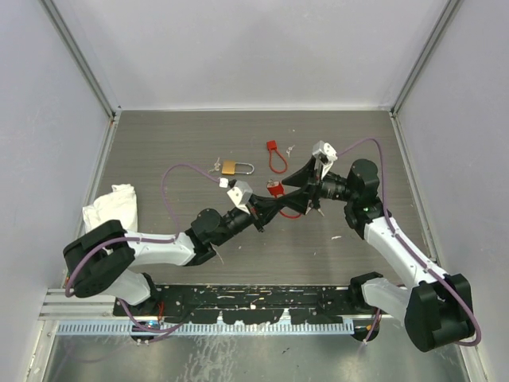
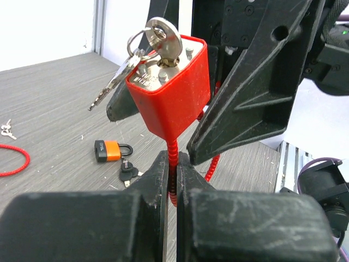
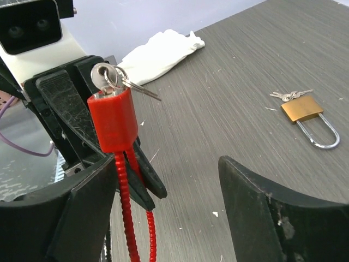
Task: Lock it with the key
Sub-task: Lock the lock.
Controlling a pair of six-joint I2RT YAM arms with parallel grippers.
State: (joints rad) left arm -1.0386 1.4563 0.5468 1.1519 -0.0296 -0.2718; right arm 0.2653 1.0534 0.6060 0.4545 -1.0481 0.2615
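The key sits in the end of the red cable lock, blade in line with the body — the left tool is pinched tight on the cable just below. The right tool stands wide, just short of the lock, nearest the key head for turning.

The red lock sits just beyond the right gripper's spread fingers, in line with the left one. Left gripper blocks beneath. Far table passable, barring brass padlock and red loop; cloth crowds near-left.
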